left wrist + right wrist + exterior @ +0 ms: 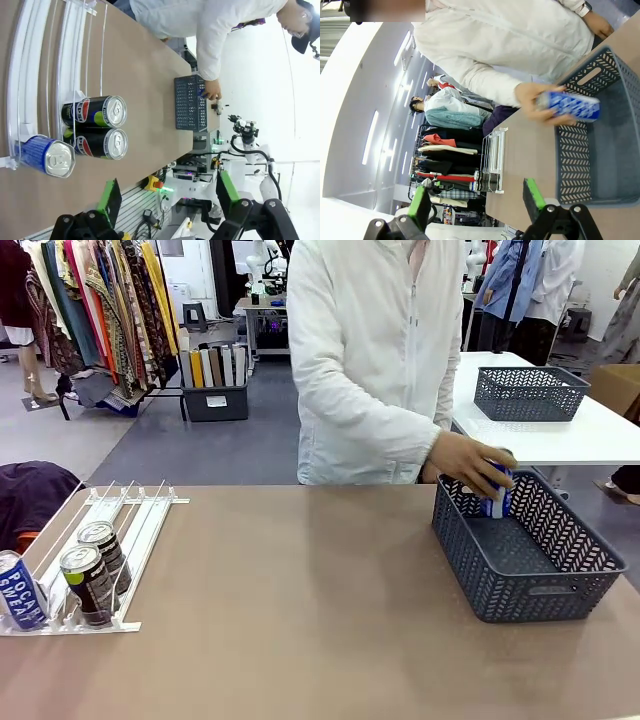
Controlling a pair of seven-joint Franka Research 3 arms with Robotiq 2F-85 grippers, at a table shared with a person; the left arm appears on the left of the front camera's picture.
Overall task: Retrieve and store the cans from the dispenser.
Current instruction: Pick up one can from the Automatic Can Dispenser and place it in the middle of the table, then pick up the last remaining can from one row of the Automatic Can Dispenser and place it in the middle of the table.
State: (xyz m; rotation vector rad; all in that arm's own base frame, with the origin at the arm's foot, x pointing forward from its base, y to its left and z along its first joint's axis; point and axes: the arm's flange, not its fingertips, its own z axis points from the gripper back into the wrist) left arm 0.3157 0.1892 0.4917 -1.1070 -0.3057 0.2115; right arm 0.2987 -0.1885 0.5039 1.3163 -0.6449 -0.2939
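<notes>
While person's hand (470, 465) grips blue can (497, 502) at far rim of basket (545, 590), counter's (300, 630) 3 o'clock, dispenser (145, 520) at 8 o'clock carries 2 dark cans (90, 585), 1 racked blue can (20, 592). Left pincer (167, 192), right pincer (476, 200): both wide, empty.

Blue can (20, 592), dark cans (92, 585), white dispenser (148, 522), grey lattice basket (545, 592).

White letters on the blue can (20, 592) read "POCARI SWEAT".
</notes>
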